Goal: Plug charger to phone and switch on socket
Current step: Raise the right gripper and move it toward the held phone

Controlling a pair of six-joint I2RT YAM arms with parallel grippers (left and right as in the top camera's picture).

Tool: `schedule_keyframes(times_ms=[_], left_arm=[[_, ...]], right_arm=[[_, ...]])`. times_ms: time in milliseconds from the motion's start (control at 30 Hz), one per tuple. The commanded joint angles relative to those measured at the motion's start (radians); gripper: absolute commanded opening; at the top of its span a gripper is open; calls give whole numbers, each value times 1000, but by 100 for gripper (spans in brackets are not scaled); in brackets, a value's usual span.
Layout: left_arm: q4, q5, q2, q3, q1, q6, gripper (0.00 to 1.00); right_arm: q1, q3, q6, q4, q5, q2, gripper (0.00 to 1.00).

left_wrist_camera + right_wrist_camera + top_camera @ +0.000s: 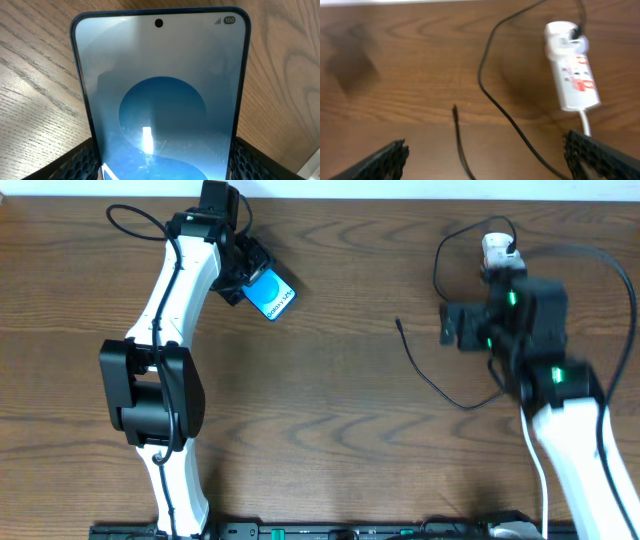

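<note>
The phone is held above the table at the back left with its blue screen up. It fills the left wrist view. My left gripper is shut on the phone, one finger on each long edge. The charger is a thin black cable looping across the right side. Its connector tip lies free on the table, and its tip and cable show in the right wrist view. The white socket lies at the back right, with the black plug in its far end. My right gripper is open and empty above the cable.
The socket's thick white cord runs toward my right arm. My left arm stretches from the front edge to the back left. The table is dark wood.
</note>
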Motion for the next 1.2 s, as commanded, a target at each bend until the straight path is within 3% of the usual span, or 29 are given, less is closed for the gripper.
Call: schedule_keyframes(times_ms=[0,267,667,1167], left_arm=[[-2,-3,-43,29,2,-2,7],[-2,-3,-43,29,2,-2,7],[6,-2,-43,29,2,-40,7],[56,111,-43,29,3,-143,7]], right_arm=[[4,153,-31,-49,-108,111,99],[4,218,26,75,-341,170,99],[-14,220,443,151,-307,309,99],[10,316,646,101,-380,470,96]])
